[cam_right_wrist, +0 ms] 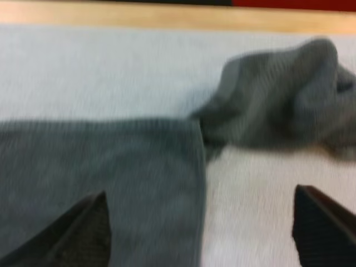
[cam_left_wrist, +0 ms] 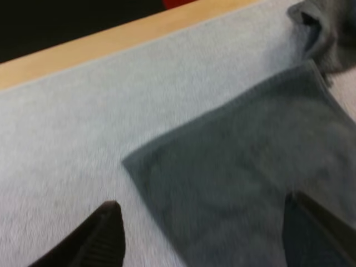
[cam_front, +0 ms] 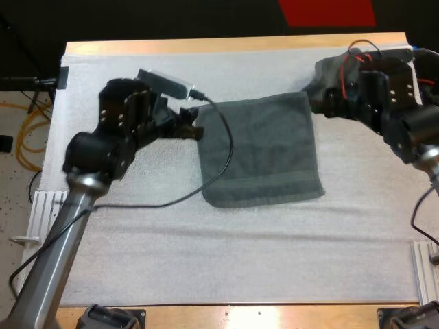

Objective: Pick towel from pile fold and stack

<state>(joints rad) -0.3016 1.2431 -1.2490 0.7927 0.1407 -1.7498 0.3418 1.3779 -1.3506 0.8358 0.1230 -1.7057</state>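
Flat towel (cam_front: 264, 154) lies spread mid-mat (cam_front: 206, 260) — laid open, it is judged, so that a fold can be made. Left end effector (cam_left_wrist: 200, 203) is moving high above the towel's far left corner, fingers wide apart, nothing gripped; one finger is over mat, the other over cloth. Right end effector (cam_right_wrist: 200, 192) is moving likewise high above the far right corner, open and empty — a matched corner pinch seems intended. Crumpled towel (cam_right_wrist: 283, 105) is noted just beside that corner, near the tabletop's (cam_front: 233, 44) far edge.
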